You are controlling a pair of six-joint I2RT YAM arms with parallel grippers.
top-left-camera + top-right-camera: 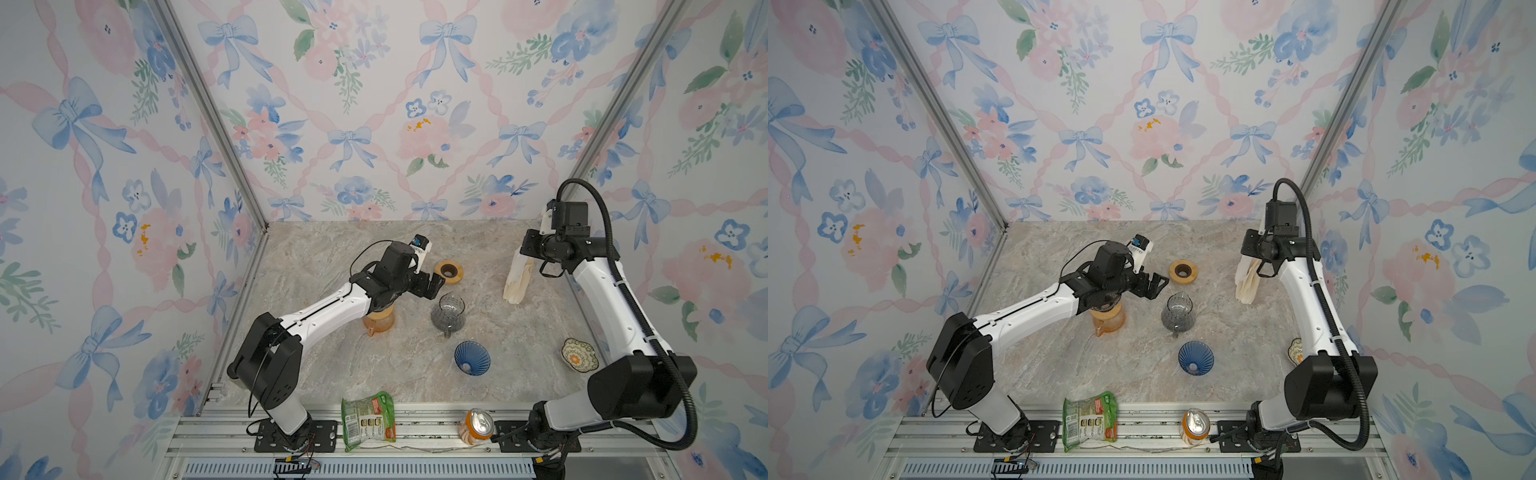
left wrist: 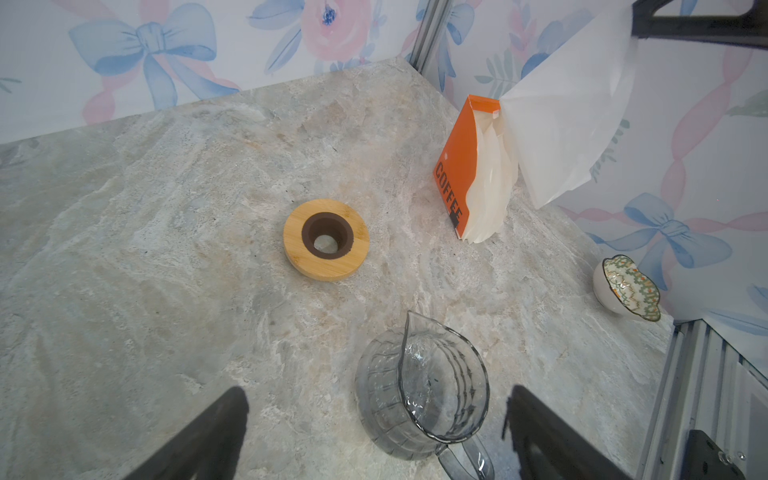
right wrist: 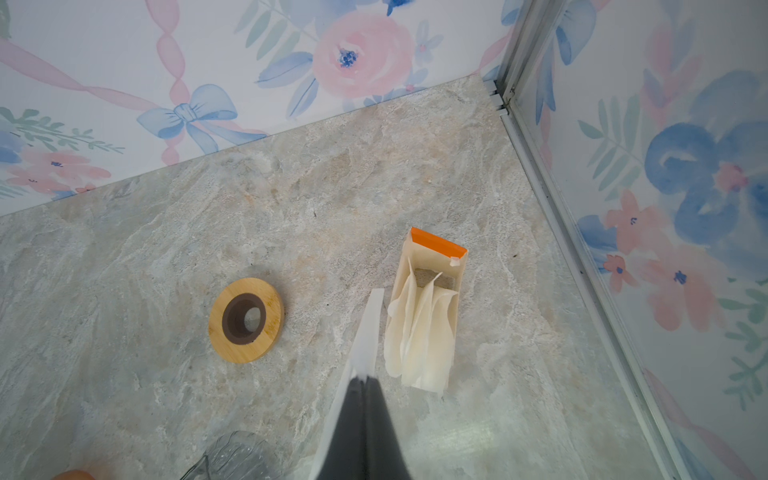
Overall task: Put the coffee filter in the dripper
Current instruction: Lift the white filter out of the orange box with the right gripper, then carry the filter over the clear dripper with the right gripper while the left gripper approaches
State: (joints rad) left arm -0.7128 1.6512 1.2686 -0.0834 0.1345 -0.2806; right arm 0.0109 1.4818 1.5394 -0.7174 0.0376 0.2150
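The blue ribbed glass dripper stands at five o'clock on the marble table, mouth up. Past it, near the centre, sits a smoky clear glass carafe, with the left gripper hovering at its eleven o'clock, jaws spread wide, holding nothing. A round wooden ring with a brown core lies farther, at twelve. At two o'clock the right gripper pinches a white paper coffee filter beside the orange filter box, well apart from the dripper.
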